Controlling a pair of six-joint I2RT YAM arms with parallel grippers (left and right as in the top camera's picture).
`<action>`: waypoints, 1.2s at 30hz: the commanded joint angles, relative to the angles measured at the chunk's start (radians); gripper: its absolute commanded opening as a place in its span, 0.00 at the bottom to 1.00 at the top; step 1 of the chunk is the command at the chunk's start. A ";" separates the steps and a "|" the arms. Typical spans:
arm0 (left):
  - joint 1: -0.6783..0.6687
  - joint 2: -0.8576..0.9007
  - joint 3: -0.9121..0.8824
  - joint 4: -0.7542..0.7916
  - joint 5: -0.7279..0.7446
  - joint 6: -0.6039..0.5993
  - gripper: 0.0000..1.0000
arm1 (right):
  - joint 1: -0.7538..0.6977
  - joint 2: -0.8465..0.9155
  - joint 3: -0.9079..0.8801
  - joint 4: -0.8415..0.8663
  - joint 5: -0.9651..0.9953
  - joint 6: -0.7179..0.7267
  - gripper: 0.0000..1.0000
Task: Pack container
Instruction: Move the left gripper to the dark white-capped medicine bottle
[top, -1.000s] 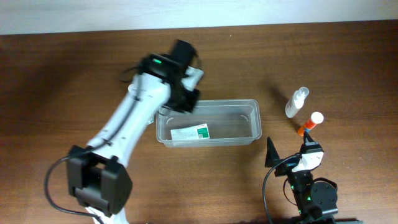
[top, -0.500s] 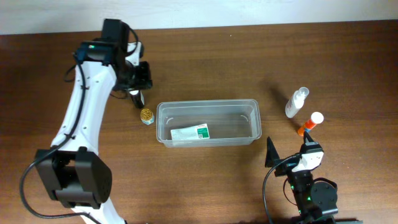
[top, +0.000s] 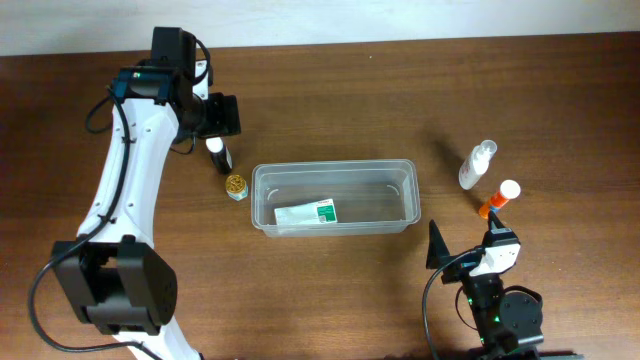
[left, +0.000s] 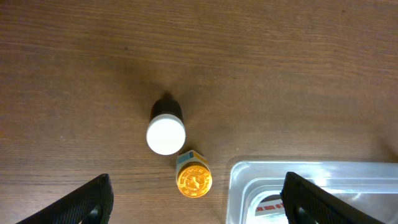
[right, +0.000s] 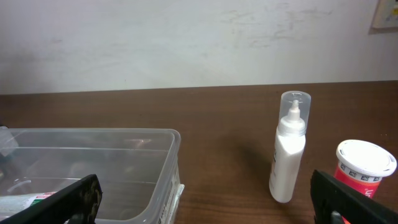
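Note:
The container (top: 385, 178) is a clear tub in the middle of the table with a white and green packet (top: 305, 212) lying inside. To its left stand a dark bottle with a white cap (top: 218, 152) and a small gold-lidded jar (top: 236, 186). My left gripper (top: 218, 135) hovers above them, open and holding nothing. In the left wrist view the white cap (left: 166, 134) and gold lid (left: 194, 179) lie between the spread fingers (left: 87, 202), with the container's corner (left: 249, 171) at lower right. My right gripper (top: 466, 248) rests open near the front edge, facing the container's end (right: 168, 155).
A white spray bottle (top: 477, 165) and an orange bottle with a white cap (top: 498, 200) stand right of the container. The right wrist view shows the spray bottle (right: 289, 149) and the orange bottle (right: 364, 165) ahead, with a pale wall behind the table.
My left arm has swung left from over the container's back left corner to above the dark bottle and jar. Its jaws have gone from shut to open. The right arm is unmoved.

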 joint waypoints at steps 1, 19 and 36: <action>0.003 0.005 0.019 -0.003 -0.032 0.005 0.87 | -0.007 -0.008 -0.005 -0.005 -0.002 -0.005 0.98; 0.005 0.168 0.018 0.000 -0.035 -0.012 0.86 | -0.007 -0.008 -0.005 -0.005 -0.002 -0.005 0.98; 0.006 0.230 0.018 0.018 -0.084 -0.071 0.77 | -0.007 -0.008 -0.005 -0.005 -0.002 -0.005 0.98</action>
